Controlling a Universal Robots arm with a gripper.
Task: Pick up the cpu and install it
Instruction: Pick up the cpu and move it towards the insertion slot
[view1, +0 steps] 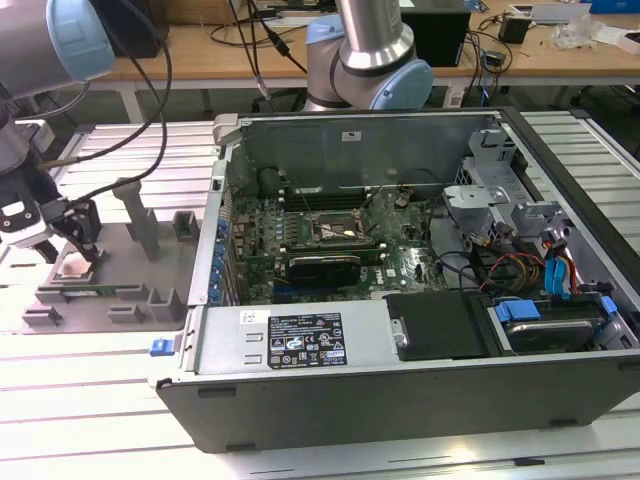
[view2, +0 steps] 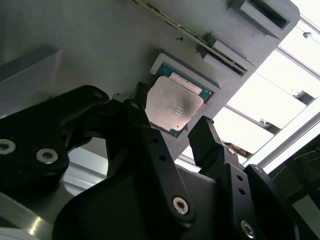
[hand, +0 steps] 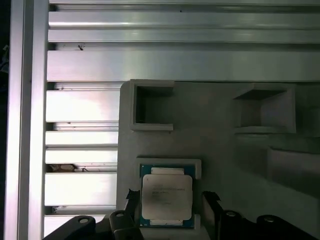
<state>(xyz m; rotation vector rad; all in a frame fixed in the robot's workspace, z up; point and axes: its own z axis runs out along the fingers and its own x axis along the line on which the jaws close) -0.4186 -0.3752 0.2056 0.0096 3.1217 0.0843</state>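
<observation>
1. exterior view — the gripper (view1: 78, 243) hangs low over the grey fixture (view1: 140, 285), at the exterior view's left of the computer case (view1: 420, 350); the cpu (view1: 74, 265) lies on the fixture right beneath it.
2. second wrist view — the fingers (view2: 150, 145) are spread, straddling the cpu (view2: 172, 107) in its pocket (view2: 165, 60), with nothing pinched. we judge one finger sits nearer the chip, so an uneven close could tip it.
3. first wrist view: the cpu (hand: 166, 196) lies flat between the fingertips (hand: 210, 200). a fingertip catching the pocket's rim could spoil the grip.
</observation>
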